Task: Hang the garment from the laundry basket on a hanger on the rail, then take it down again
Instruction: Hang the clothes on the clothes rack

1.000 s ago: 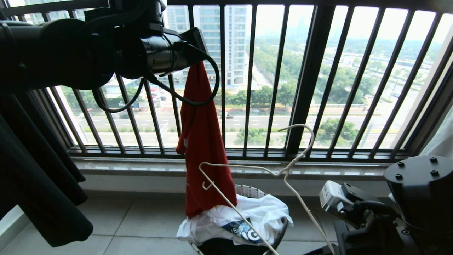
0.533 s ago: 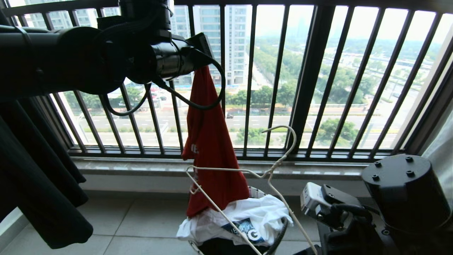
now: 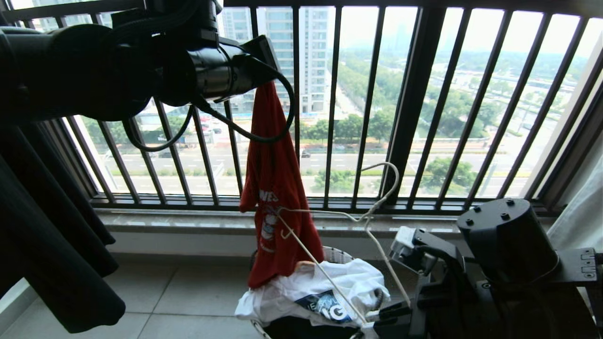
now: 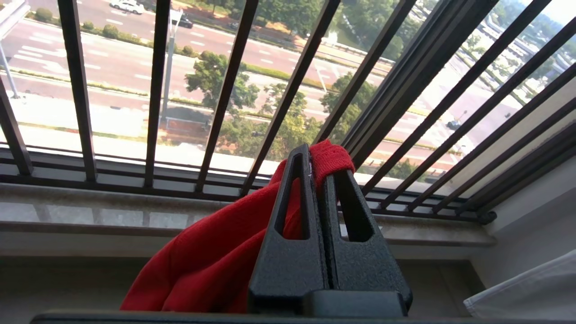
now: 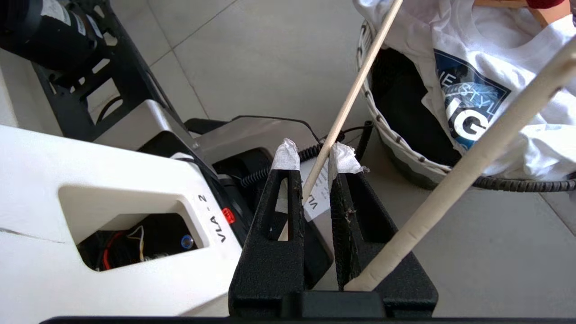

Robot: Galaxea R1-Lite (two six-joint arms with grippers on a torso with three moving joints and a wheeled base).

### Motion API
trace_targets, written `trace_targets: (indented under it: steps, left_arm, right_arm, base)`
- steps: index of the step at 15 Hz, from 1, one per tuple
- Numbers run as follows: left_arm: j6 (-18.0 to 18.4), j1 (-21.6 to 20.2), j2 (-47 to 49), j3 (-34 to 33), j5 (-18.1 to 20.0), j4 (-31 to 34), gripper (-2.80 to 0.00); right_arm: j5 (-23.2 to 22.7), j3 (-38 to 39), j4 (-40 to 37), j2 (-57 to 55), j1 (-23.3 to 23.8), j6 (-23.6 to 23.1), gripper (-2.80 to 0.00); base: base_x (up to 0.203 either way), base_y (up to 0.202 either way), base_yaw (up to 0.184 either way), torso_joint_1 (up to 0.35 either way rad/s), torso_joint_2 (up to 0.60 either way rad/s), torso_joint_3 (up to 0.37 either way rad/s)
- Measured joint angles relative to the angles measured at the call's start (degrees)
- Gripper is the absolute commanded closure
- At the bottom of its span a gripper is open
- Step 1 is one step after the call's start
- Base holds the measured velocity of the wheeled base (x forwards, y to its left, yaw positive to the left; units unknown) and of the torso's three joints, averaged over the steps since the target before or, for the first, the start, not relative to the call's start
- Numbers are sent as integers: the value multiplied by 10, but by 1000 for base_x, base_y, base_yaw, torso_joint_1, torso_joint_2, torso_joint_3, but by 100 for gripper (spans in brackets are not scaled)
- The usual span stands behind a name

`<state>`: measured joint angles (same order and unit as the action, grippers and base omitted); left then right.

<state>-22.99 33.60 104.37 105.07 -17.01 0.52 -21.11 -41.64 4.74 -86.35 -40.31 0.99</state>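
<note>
My left gripper (image 4: pixel 317 157) is shut on a fold of the red garment (image 4: pixel 202 265) and holds it high in front of the window bars. The garment (image 3: pixel 275 197) hangs straight down, white lettering showing, with its hem resting on the laundry basket (image 3: pixel 337 254). My right gripper (image 5: pixel 315 157), low beside the basket (image 5: pixel 396 139), is shut on the thin white hanger (image 5: pixel 346 103) partway along its bottom bar. The hanger (image 3: pixel 325 275) slants upward, its left end lying across the garment and its hook up by the bars. The rail is out of view.
A white printed T-shirt (image 3: pixel 348 282) fills the basket over something dark. A black garment (image 3: pixel 47 245) hangs at the left. The dark window railing (image 3: pixel 410 103) and a stone sill close the far side. My own base (image 5: pixel 90 180) lies beside the right gripper.
The right arm has shifted a little left, carrying the hanger; its left end now lies higher, over the garment's print. The garment has twisted to show its lettering. The left arm holds steady.
</note>
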Motion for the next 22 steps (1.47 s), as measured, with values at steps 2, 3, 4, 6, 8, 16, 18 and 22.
trace_targets:
  steps: [2,3,4,6,8,16,18,22]
  left_arm:
    - [2,0,-11,-11,1,2,0]
    - [8,0,-14,-16,1,0,0]
    - [14,-1,-16,-18,1,-1,0]
    - [16,-3,-18,-19,1,-1,0]
    - [16,-3,-23,-24,4,3,0]
    - [25,-3,-50,-60,153,7,0]
    - [45,-1,-35,-7,172,8,0]
    - [136,1,1,55,179,27,0]
  right_arm:
    - [1,5,0,9,20,-1,0]
    - [1,6,-1,15,27,-1,0]
    - [1,11,-1,22,32,-1,0]
    - [1,23,-2,38,36,-2,0]
    - [4,25,0,47,42,-1,0]
    - [7,8,1,66,90,-2,0]
    - [8,8,1,81,114,-3,0]
    - [7,8,0,113,149,-1,0]
  base:
    - [0,0,0,0,0,0]
    - [0,0,0,0,0,0]
    - [0,0,0,0,0,0]
    - [0,0,0,0,0,0]
    - [0,0,0,0,0,0]
    - [0,0,0,0,0,0]
    - [0,0,0,0,0,0]
    - [0,0,0,0,0,0]
